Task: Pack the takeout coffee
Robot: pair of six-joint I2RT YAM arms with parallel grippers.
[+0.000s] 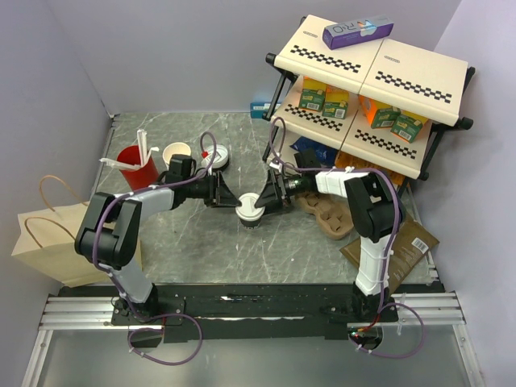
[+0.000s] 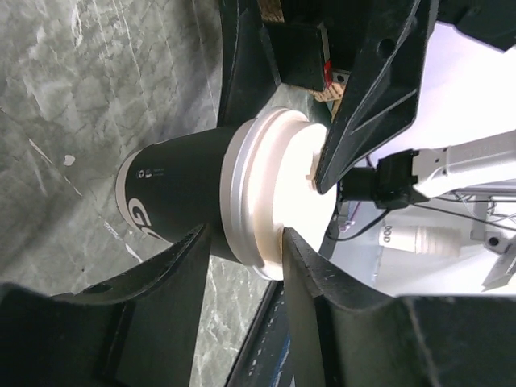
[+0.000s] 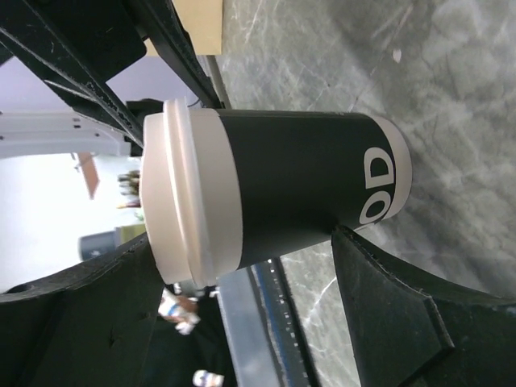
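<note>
The takeout coffee [image 1: 251,211] stands upright on the table [image 1: 185,242], well right of the paper bag [image 1: 56,246], between two arms reaching in low and level. The left end effector [image 1: 239,201], nearer the bag, is half closed at the rim of its lid. The right end effector [image 1: 266,201] straddles it from the side away from the bag, jaws wide open.
</note>
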